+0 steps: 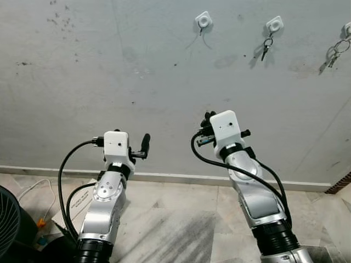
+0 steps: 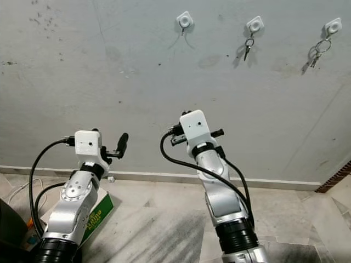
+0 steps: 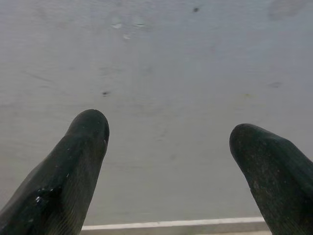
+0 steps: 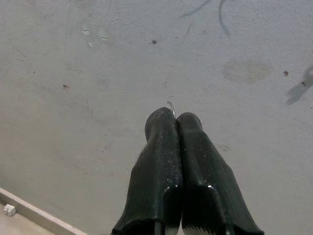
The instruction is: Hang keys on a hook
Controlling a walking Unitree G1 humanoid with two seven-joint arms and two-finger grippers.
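Left eye view, arms: both silver arms rise from the bottom edge toward the grey wall (image 1: 109, 71); the left gripper (image 1: 143, 145) points at bare wall, the right gripper (image 1: 207, 119) is raised higher, nearer the hooks.
Left eye view, hooks: three white hooks sit high on the wall; the empty hook (image 1: 203, 21) lies up and slightly left of the right gripper, well apart from it. The middle hook (image 1: 273, 24) and the far hook (image 1: 347, 30) each already carry hanging keys.
Right eye view, relation: same layout; the empty hook (image 2: 185, 20) is almost straight above the right gripper (image 2: 186, 115), so the coming move looks like a mostly upward reach by the right arm, which is nearer.
Left wrist view: left fingers (image 3: 73, 166) are spread wide with nothing between them, facing plain wall and a white skirting strip (image 3: 166, 224).
Right wrist view: right fingers (image 4: 161, 156) are pressed together; a thin curved wire (image 4: 170, 107), probably the key ring, pokes out at their tips. The keys themselves are hidden in the grip.
Right wrist view, axis: fingers point up the wall.
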